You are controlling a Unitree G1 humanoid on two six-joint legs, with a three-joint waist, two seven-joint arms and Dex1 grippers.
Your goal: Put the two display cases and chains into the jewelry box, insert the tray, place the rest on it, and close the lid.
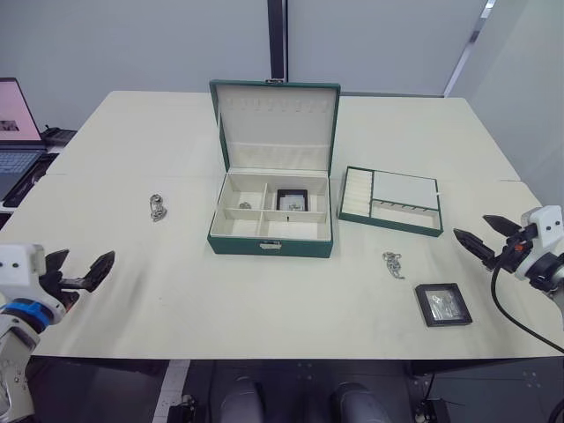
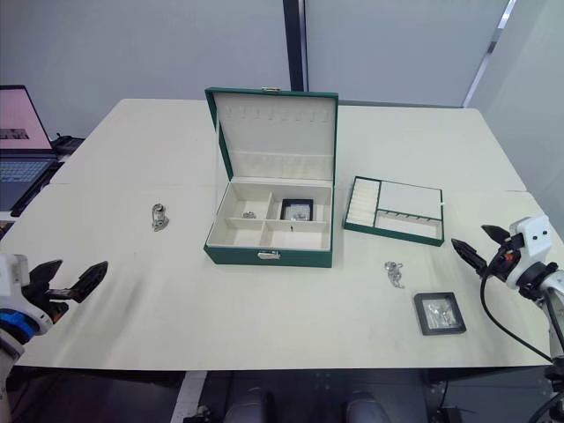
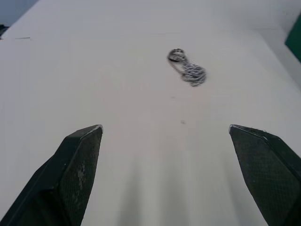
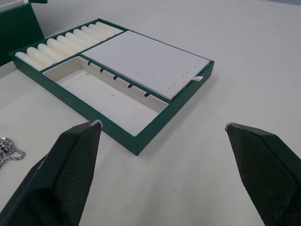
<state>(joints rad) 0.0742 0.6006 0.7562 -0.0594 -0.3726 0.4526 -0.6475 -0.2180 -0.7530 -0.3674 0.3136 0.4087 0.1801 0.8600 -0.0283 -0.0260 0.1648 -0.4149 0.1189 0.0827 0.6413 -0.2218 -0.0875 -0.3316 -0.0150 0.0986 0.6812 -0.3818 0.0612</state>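
While both my arms hang low over the table [image 1: 176,291], my left pincer [image 1: 81,271] is wide open and holds nothing. A chain [image 1: 158,208] lies ahead of it. My right pincer [image 1: 480,234] is wide open too, near the tray [image 1: 390,202]. Another chain [image 1: 393,263] and a display case [image 1: 443,304] lie close by. The jewelry box [image 1: 271,220] stands with its lid [image 1: 275,126] up. One display case [image 1: 292,200] sits inside, and maybe a small chain [image 1: 244,205] too.

A cream table [image 1: 176,291] was seen. On it lay the open jewelry box [image 1: 270,243] at centre, the tray [image 1: 391,201] to its right, one chain [image 1: 158,208] at left, another chain [image 1: 393,263] and a display case [image 1: 443,304] at lower right.
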